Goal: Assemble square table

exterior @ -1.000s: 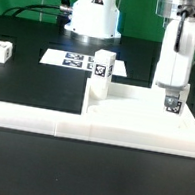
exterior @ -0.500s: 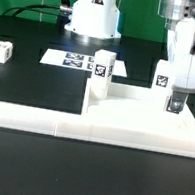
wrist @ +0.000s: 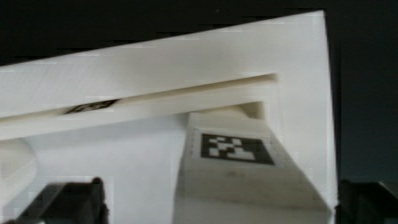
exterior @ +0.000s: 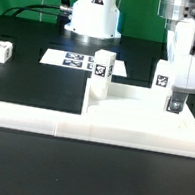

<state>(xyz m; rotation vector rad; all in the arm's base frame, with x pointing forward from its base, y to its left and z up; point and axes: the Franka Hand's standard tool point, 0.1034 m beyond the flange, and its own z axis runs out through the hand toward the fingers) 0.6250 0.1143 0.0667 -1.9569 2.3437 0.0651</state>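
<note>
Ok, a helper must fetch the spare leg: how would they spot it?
Find the white slab on the black table. At the exterior view's far left, the spare leg sits on black; the middle leg and right leg stand at the slab.

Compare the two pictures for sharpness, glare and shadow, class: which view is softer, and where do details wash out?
Exterior view: fairly sharp and evenly lit, but the white tabletop slab is so bright that its surface detail washes out; the leg post tag stays readable. Wrist view: softer, the near gripper fingers dark and blurred, with a grey shadow band across the white parts.
</note>
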